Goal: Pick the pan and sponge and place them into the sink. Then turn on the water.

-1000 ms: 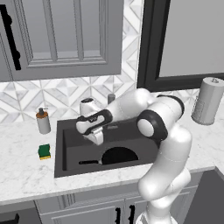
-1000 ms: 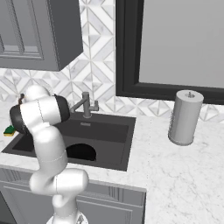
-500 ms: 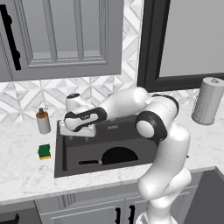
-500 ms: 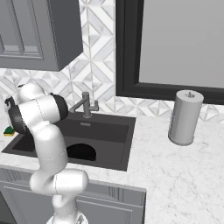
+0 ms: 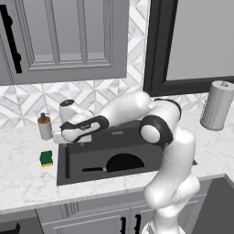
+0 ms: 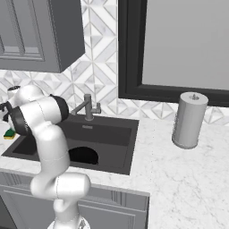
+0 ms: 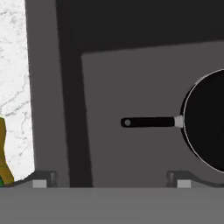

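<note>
The black pan (image 5: 123,163) lies on the floor of the dark sink (image 5: 64,160), its long handle (image 5: 93,169) pointing left. In the hand view the pan (image 7: 205,120) is at the right, with its handle (image 7: 151,121) in the middle. The green and yellow sponge (image 5: 46,158) rests on the counter just left of the sink; its edge (image 7: 2,151) shows at the hand view's lower left. My gripper (image 5: 68,140) hangs open and empty over the sink's left rim, between pan handle and sponge. The faucet (image 6: 87,107) stands behind the basin, with no water running.
A grey soap dispenser (image 5: 44,126) stands on the counter behind the sponge. A paper towel roll (image 5: 218,105) stands on the right counter. Wall cabinets hang above the left counter, and a dark-framed window is behind the sink.
The arm has swung left from over the middle of the sink to its left rim, nearer the sponge. The gripper stayed open. Pan and sponge have not moved.
</note>
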Robot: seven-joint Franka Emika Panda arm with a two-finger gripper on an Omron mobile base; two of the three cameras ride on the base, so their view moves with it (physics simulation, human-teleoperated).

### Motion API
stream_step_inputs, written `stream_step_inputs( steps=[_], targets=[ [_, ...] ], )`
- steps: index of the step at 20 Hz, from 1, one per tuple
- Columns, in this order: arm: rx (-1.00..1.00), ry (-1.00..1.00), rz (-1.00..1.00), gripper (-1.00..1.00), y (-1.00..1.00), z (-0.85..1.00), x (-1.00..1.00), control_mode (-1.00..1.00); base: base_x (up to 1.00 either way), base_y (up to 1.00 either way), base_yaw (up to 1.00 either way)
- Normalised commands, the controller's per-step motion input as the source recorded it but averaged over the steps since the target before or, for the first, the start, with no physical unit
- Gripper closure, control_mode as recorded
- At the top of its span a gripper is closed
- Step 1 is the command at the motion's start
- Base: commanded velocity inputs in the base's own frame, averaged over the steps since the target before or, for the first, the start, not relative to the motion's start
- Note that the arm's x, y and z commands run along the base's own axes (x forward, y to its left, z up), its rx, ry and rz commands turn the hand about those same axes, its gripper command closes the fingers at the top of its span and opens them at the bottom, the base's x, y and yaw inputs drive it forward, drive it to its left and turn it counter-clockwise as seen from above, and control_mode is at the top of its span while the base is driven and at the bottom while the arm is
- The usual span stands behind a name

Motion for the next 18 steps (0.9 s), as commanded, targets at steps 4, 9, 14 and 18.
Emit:
stream_step_inputs(
  steps=[4, 9, 14, 18],
  targets=[
    [0.00, -0.04, 0.17, -1.00, 0.69, 0.00, 0.00, -1.00, 0.00, 0.00, 0.00],
    [0.00, 0.01, 0.19, -1.00, 0.71, 0.00, 0.00, -1.00, 0.00, 0.00, 0.00],
    [0.00, 0.00, 0.15, -1.00, 0.60, -0.02, 0.00, -1.00, 0.00, 0.00, 0.00],
    [0.00, 0.00, 0.03, -1.00, 0.41, -0.12, 0.05, -1.00, 0.00, 0.00, 0.00]
  ],
)
